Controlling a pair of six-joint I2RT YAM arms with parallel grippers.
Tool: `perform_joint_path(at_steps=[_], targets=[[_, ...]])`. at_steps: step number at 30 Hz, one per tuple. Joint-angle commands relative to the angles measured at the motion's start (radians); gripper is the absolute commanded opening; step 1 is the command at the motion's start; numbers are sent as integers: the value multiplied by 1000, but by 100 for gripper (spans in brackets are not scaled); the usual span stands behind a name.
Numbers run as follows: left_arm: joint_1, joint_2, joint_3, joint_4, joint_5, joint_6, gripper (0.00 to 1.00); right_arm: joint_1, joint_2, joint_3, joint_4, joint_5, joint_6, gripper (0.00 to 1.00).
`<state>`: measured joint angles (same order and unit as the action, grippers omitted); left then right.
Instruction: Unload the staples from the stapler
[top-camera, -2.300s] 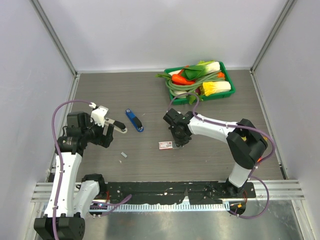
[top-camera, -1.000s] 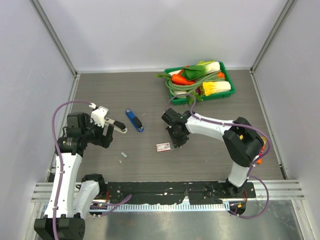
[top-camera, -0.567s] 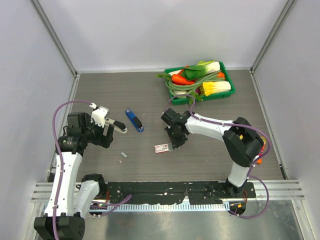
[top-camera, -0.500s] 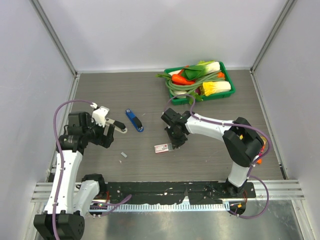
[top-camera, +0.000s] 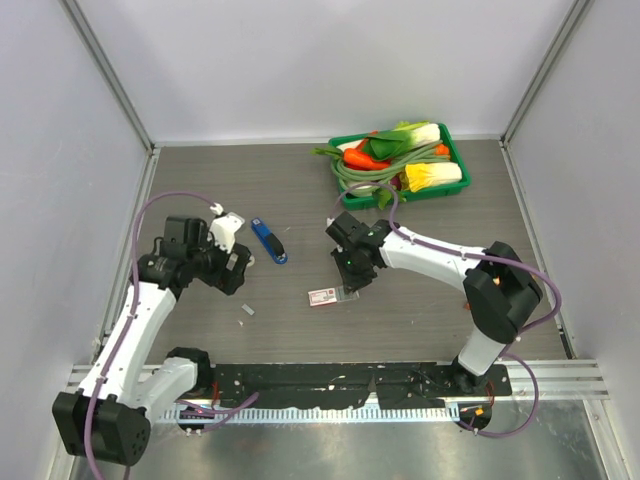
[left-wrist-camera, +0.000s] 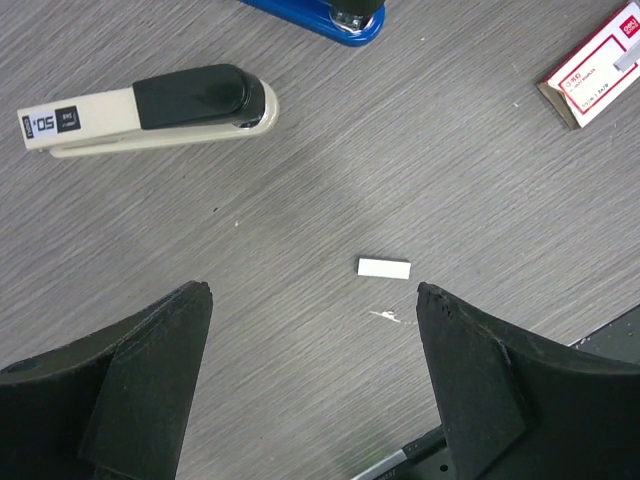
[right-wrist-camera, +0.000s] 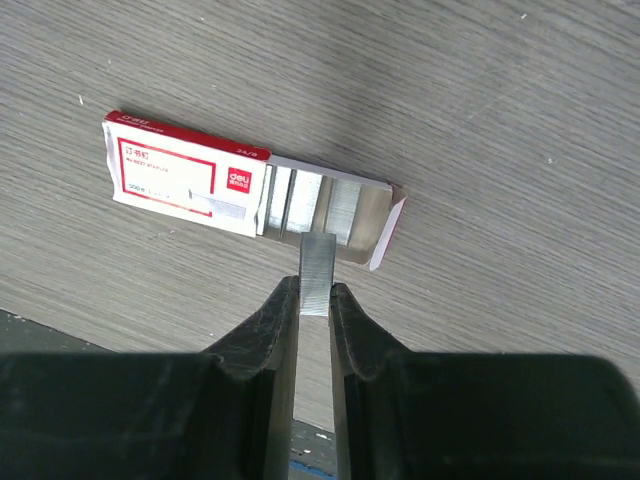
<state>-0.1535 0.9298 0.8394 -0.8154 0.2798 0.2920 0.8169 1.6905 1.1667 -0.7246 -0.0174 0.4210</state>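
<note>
I am pinching a strip of staples (right-wrist-camera: 317, 262) in my right hand (right-wrist-camera: 314, 298) at the staple box's (right-wrist-camera: 190, 187) open end; my left hand (left-wrist-camera: 312, 292) is hanging spread above the worktop (left-wrist-camera: 450, 180).

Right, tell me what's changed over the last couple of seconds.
The left arm swung forward and right; the open left end effector now hangs over a small pale strip. The staple box slid slightly left, below the right end effector, shut on a strip of staples. The blue stapler and vegetable tray stayed put.
</note>
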Motion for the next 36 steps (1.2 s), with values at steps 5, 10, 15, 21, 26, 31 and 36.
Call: perform_joint_path(at_steps=[5, 10, 15, 21, 26, 31, 36], targets=[[-98, 52, 33, 105, -62, -47, 87, -24, -49, -55, -1, 4, -16, 1], [-121, 66, 29, 124, -67, -59, 87, -35, -35, -65, 8, -4, -24, 1], [-147, 64, 24, 128, -76, -73, 87, -45, -31, -70, 13, -9, -31, 1], [-207, 78, 35, 131, -102, -79, 87, -59, -14, -85, 33, -18, -33, 1], [-231, 99, 49, 131, -120, -71, 87, -59, 5, -93, 44, -33, -37, 1], [-258, 115, 47, 137, -125, -70, 87, -59, 3, -99, 44, -33, -39, 1], [-267, 121, 50, 139, -134, -63, 87, -59, -12, -113, 47, -35, -36, 1]])
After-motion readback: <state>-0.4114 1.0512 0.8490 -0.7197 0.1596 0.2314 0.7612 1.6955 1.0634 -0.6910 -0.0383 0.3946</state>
